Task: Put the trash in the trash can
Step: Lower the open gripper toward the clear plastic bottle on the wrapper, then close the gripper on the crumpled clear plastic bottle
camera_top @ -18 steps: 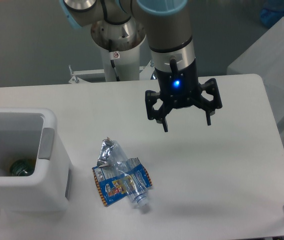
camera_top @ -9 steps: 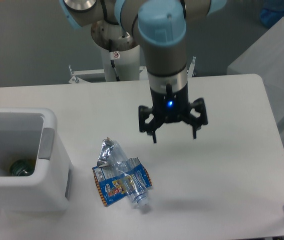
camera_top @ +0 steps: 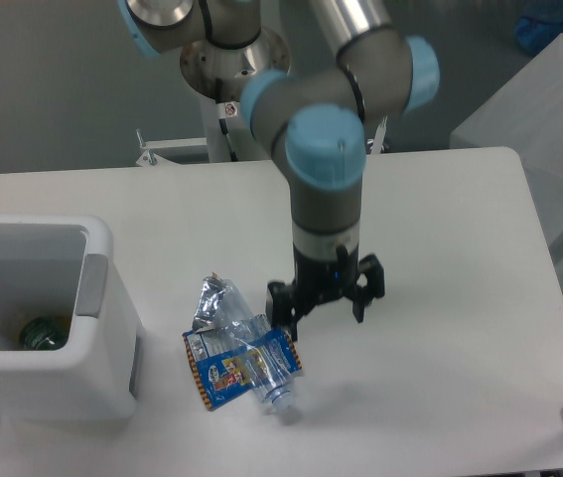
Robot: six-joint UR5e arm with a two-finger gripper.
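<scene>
The trash (camera_top: 241,356) lies near the front of the table (camera_top: 460,328), the crushed bottle (camera_top: 257,363) resting across the crumpled blue wrapper (camera_top: 221,373), its white cap (camera_top: 283,403) pointing toward the near edge. My gripper (camera_top: 326,310) hovers just to its right, fingers spread and holding nothing. Coming down off-centre, I might catch only the wrapper's corner, or nudge the bottle so it rolls away. The trash can (camera_top: 82,328) stands to the left, something dark green (camera_top: 41,333) already inside; a loose pinch could drop the litter short of its rim.
</scene>
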